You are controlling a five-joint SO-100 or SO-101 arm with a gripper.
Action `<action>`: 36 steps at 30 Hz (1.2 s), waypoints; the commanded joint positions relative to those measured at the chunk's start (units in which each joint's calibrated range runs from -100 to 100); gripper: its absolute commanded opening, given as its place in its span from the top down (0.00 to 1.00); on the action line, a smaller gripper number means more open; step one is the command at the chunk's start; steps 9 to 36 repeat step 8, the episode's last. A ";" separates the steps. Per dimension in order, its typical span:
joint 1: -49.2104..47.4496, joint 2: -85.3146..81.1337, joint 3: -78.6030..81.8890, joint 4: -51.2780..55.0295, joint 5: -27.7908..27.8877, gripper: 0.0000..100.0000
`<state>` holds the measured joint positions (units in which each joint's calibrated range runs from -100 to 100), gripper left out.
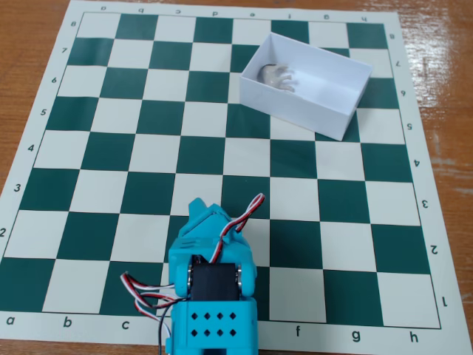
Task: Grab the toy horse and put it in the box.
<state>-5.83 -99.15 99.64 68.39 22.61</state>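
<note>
The toy horse (276,75), pale grey-white with darker parts, lies inside the white open-topped box (325,118), against its left end. The box stands tilted on the upper right part of the chessboard. My teal gripper (209,213) is low in the fixed view, near the board's front edge, far from the box. Its jaws look closed together and hold nothing.
The green and white chessboard mat (111,148) covers a wooden table (443,89). Red, white and black servo wires (244,214) loop off the arm's right and left sides.
</note>
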 commanded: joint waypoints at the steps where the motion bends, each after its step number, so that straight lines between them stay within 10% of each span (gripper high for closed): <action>1: -0.53 -0.41 0.36 0.22 0.12 0.76; 36: -1.03 -0.41 0.36 0.38 0.12 0.88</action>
